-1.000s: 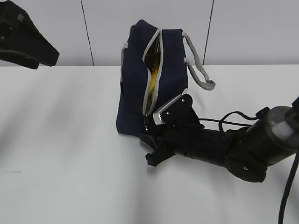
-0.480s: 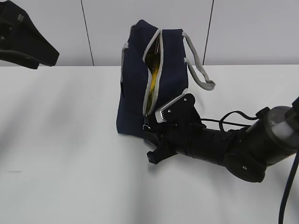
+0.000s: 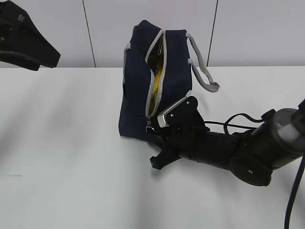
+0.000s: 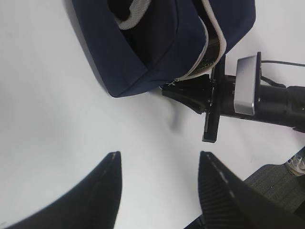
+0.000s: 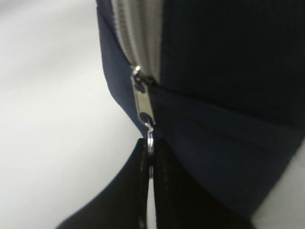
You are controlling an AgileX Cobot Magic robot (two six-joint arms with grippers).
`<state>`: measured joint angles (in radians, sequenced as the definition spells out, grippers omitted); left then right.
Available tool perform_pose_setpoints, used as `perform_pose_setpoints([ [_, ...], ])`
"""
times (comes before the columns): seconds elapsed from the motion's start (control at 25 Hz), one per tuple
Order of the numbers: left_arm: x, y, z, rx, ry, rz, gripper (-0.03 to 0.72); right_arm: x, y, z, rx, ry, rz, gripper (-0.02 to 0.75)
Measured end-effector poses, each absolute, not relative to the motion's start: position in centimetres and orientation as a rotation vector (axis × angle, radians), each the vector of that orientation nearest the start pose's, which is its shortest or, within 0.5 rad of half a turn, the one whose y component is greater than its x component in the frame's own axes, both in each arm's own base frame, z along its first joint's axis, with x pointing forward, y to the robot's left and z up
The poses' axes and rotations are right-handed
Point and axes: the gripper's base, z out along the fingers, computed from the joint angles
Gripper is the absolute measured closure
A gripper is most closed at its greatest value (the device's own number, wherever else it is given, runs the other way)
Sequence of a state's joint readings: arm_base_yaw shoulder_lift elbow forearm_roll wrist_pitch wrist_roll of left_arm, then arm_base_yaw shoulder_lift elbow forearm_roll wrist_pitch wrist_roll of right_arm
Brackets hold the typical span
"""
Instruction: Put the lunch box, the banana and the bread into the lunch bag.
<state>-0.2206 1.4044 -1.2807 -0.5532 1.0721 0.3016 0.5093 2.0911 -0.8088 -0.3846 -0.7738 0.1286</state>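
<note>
The right gripper [image 5: 150, 160] jaws are pinching the zipper ring [image 5: 150, 143] of the lunch bag [image 3: 143, 100] (banana showing inside), seemingly closing up; left jaws are hanging spread

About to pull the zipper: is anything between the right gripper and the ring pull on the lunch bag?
Nothing visible does. The right gripper is already pinched on the ring pull at the low end of the lunch bag zipper, and the left gripper hangs apart, open.
</note>
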Motion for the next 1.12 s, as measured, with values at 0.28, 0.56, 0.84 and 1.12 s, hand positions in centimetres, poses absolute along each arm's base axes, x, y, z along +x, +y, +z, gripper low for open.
perform_pose_setpoints([
  [0.28, 26.8, -10.3, 35.1, 0.473, 2.539, -0.699, 0.321, 30.1, 20.0, 9.0, -0.888, 1.846, 0.519, 0.732],
  [0.56, 26.8, -10.3, 35.1, 0.473, 2.539, -0.699, 0.324, 29.9, 19.5, 11.2, -0.908, 1.874, 0.458, 0.732],
  [0.84, 26.8, -10.3, 35.1, 0.473, 2.539, -0.699, 0.325, 29.6, 19.3, 12.4, -0.95, 1.87, 0.427, 0.732],
  [1.12, 26.8, -10.3, 35.1, 0.473, 2.539, -0.699, 0.326, 29.0, 19.4, 14.6, -1.053, 1.779, 0.405, 0.732],
])
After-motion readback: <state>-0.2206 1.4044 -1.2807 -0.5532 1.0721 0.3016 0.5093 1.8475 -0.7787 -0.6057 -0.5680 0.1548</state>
